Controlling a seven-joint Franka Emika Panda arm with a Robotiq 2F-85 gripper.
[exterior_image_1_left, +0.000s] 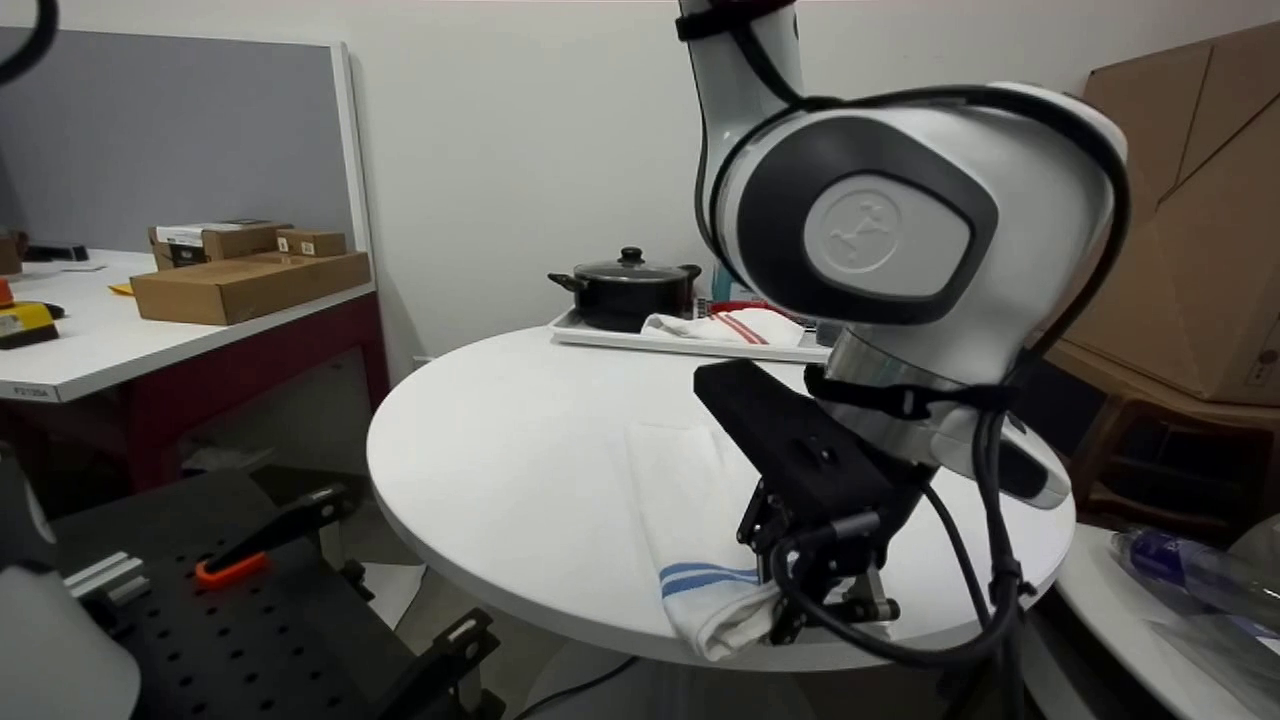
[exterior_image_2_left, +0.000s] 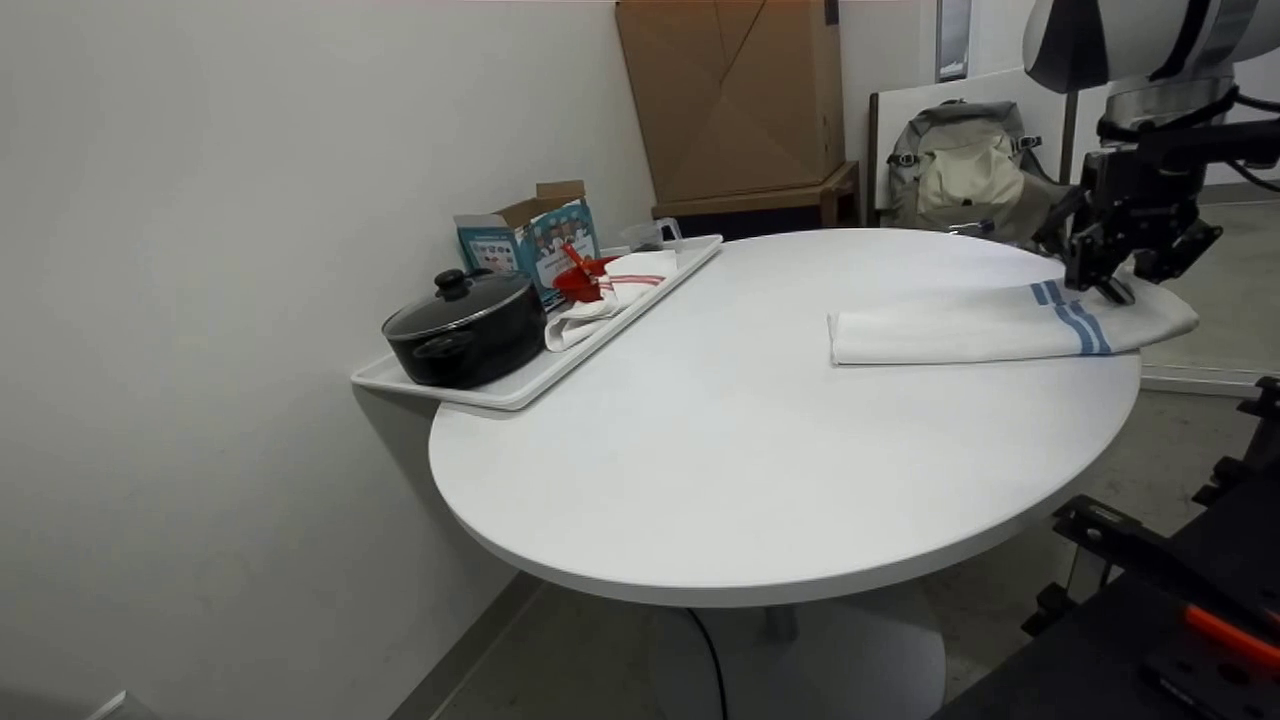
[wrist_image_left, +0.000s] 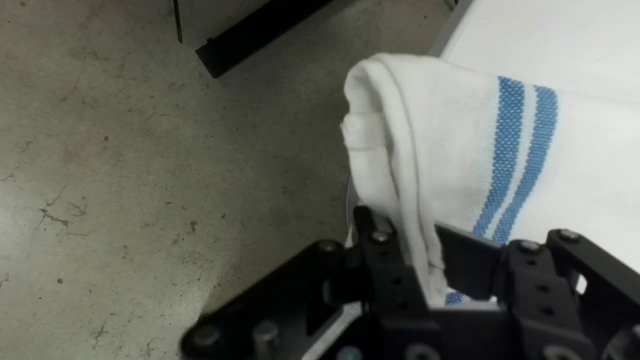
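A folded white towel (wrist_image_left: 450, 135) with blue stripes lies along the round table and juts past its edge, its folds bunched at that end. My gripper (wrist_image_left: 417, 250) is shut on this end in the wrist view, with layers of cloth pinched between its black fingers (wrist_image_left: 392, 280). Both exterior views show the towel (exterior_image_2_left: 960, 325) stretching flat from the gripper (exterior_image_2_left: 1115, 285) toward the middle of the table. In an exterior view the arm and gripper body hide part of the towel (exterior_image_1_left: 690, 500).
The white round table (exterior_image_2_left: 760, 460) carries a white tray (exterior_image_2_left: 530, 385) at the wall side. On it are a lidded black pot (exterior_image_2_left: 465, 330), a red bowl (exterior_image_2_left: 580, 280), a red-striped cloth (exterior_image_2_left: 635, 275) and a blue box (exterior_image_2_left: 530, 240). A dark perforated platform (exterior_image_1_left: 230, 620) stands beside the table.
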